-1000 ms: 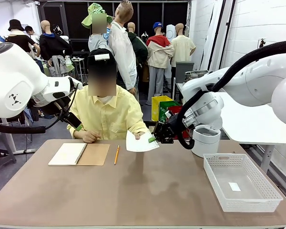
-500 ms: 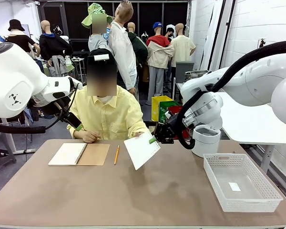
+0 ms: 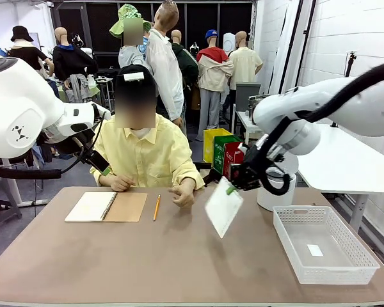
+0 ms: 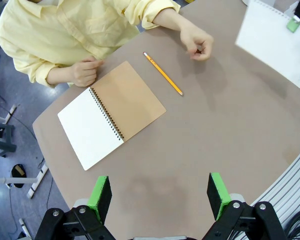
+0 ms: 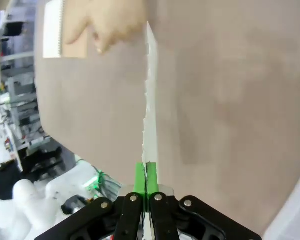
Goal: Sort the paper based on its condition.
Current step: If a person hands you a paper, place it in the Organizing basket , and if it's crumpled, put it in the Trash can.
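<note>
I have 1 sheet of the paper (image 3: 223, 206) pinched near the middle of its upper edge in the right pincer (image 3: 232, 187), with the jaws closed flat on it. The right wrist view shows the pads meeting on the sheet edge-on, with 1 ragged, torn side. The sheet hangs tilted in the air above the worktop (image 3: 179, 262), clear of it, between the person's hand (image 3: 182, 194) and the white basket (image 3: 288, 238).

I judge this to be the carry step: sheet taken, not yet placed. It looks flat and uncreased, so I would take it to the basket, though which container suits it is my guess.

The next move calls for swinging right and lifting the hanging lower corner over the basket's near rim before letting go. The basket holds just 1 small tag (image 3: 314, 250), so there is ample room inside.

The middle of the worktop is bare. The notebook (image 3: 106, 206) and pencil (image 3: 157, 207) lie well apart to the left. The left pincer (image 4: 160, 192) hovers wide open above that side, holding nothing.
</note>
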You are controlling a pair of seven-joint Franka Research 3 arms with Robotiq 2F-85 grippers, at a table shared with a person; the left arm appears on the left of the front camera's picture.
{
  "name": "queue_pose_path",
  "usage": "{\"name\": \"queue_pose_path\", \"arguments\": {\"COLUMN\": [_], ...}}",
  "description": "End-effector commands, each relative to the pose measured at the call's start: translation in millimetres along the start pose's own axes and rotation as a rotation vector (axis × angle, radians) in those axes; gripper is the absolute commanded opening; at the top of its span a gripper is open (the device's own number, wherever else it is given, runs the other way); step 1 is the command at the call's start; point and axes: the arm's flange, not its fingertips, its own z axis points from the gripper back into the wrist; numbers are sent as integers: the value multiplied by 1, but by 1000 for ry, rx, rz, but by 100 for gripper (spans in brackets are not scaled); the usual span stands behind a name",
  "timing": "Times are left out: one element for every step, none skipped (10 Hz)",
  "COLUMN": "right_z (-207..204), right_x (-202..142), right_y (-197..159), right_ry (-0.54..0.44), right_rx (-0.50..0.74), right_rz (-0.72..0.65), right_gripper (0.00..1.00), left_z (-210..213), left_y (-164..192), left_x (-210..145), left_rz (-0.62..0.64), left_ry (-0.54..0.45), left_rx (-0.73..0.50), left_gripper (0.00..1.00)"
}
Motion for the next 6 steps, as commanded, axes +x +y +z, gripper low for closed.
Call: {"name": "queue_pose_path", "arguments": {"right_z": [28,44,58,69,80,93], "right_x": [-39,-52,-65,-76,-83,-86], "right_y": [-14,-24,-34,-47,-58,-67], "right_ry": [-47,-73,-104,-137,-177,-197], "right_rx": [-114,-146,-177,-223,-277,-319], "right_rz": [-73,-117,-150,-165,-168,-180], "right_gripper": [0,0,0,0,0,0], "left_z": [1,1,1,1,1,1], "left_y": [1,1,1,1,1,1], "left_x": [0,0,0,0,0,0], "left_rz": [0,0,0,0,0,0], "left_ry": [-1,-1,-1,-1,-1,-1], "left_rx": [1,1,1,1,1,1], "left_gripper": [100,100,100,100,100,100]}}
